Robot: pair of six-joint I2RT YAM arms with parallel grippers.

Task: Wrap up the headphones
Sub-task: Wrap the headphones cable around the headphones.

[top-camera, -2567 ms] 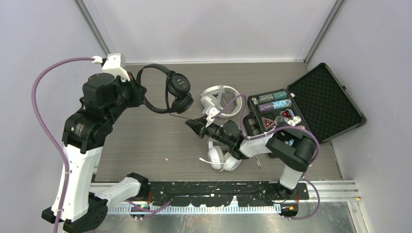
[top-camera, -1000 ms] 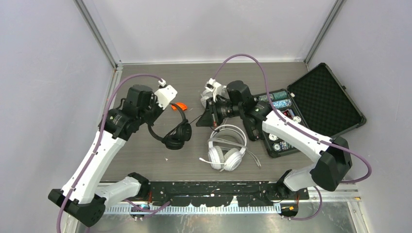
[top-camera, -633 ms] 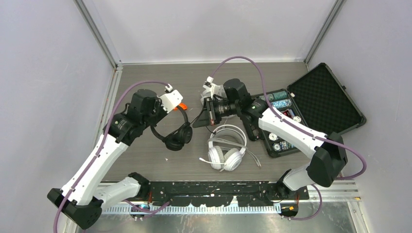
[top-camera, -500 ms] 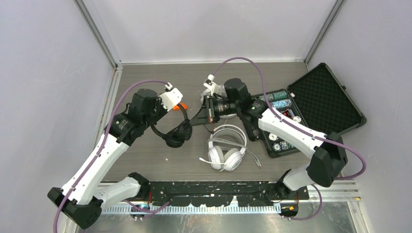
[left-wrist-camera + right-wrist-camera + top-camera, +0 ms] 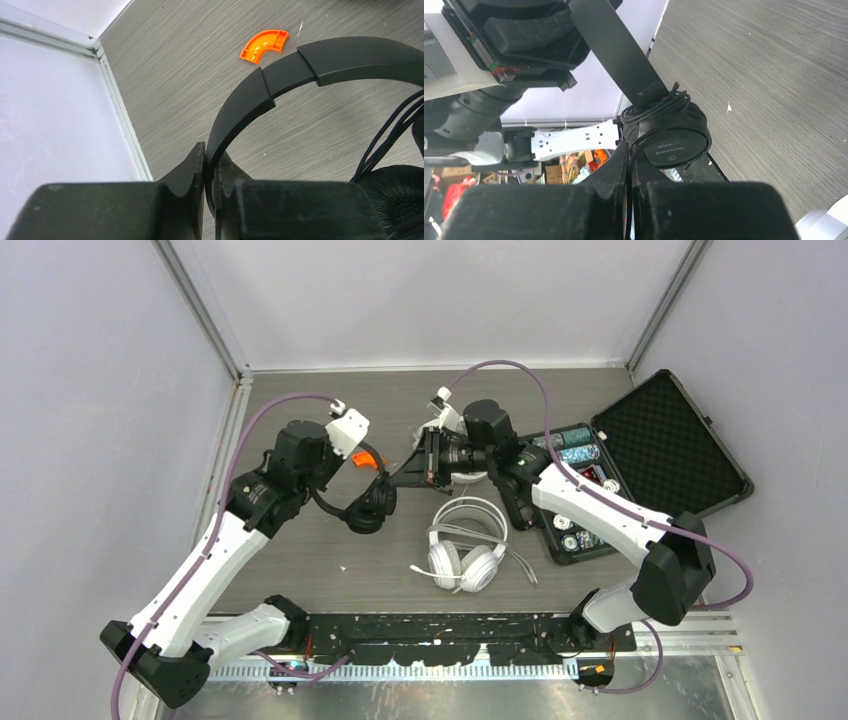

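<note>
The black headphones (image 5: 368,510) hang above the table between my two arms. My left gripper (image 5: 322,488) is shut on their black headband (image 5: 350,55), with the band pinched between the jaws (image 5: 209,155). My right gripper (image 5: 398,480) is shut on the thin black cord (image 5: 659,105), which is looped around the yoke above the round ear cup (image 5: 676,142); the cord runs down between its jaws (image 5: 630,150). One white pair (image 5: 465,545) lies flat on the table in front of the right arm. Another white pair (image 5: 452,432) is mostly hidden behind the right wrist.
An open black foam-lined case (image 5: 668,445) with chips stands at the right. A small orange curved piece (image 5: 366,458) lies on the table under the left wrist, and shows in the left wrist view (image 5: 264,44). The metal frame rail (image 5: 117,100) runs along the left table edge.
The left gripper has lowered the black headphones. The right gripper rose from beside the front white pair and now holds the black cord beside the cups.
</note>
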